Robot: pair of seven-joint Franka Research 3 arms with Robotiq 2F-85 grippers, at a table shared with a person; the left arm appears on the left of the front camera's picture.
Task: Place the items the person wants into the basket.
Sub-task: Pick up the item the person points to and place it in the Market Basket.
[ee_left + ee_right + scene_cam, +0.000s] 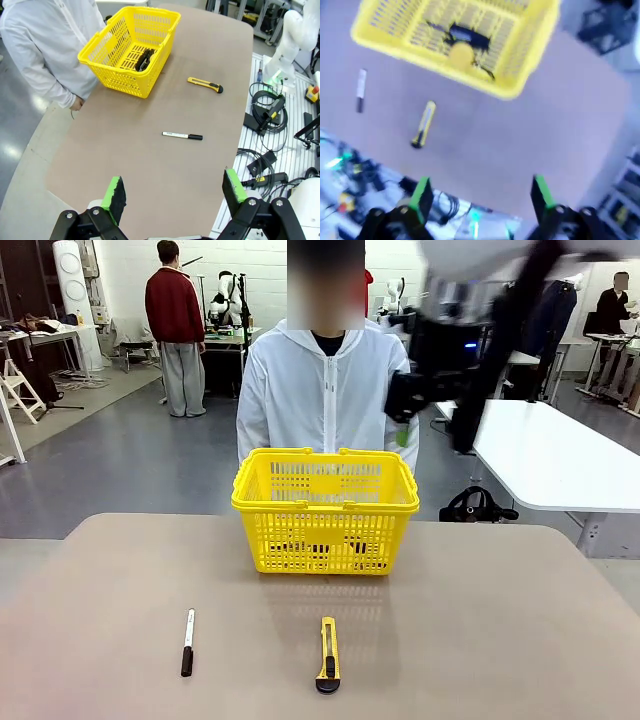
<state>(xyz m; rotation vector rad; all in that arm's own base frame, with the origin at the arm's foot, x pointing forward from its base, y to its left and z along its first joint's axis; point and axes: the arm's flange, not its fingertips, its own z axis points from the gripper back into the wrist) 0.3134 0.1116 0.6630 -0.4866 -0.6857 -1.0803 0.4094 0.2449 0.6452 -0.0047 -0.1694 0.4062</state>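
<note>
While both arms are up in the air, the yellow basket [325,510] sits on the table [480,640] in front of the person [325,390], and it looks like the wanted stuff is already inside. From the right wrist view, the right gripper [481,196] has its jaws wide apart with nothing between them, and ahead of and below it the tape measure [461,56] shows as a rounded yellow blob on the basket floor next to something dark and bulky, though it's too blurry to call. That gripper [405,405] hangs high above the basket's right rim in the front view, smeared with motion.

The left gripper [175,195] is spread open and empty too, well off from everything: the marker [182,135] lies ahead of it on bare table, the utility knife [205,84] further out, the basket furthest.

What could go wrong now? Mostly grabbing extras. The marker and knife aren't what the person wants, and both lie in easy reach, so a mistaken pick would spoil a job that looks basically done. Also, an arm swinging low over the basket could clip the rim or a handle and shove it toward the person standing right against the table edge.
</note>
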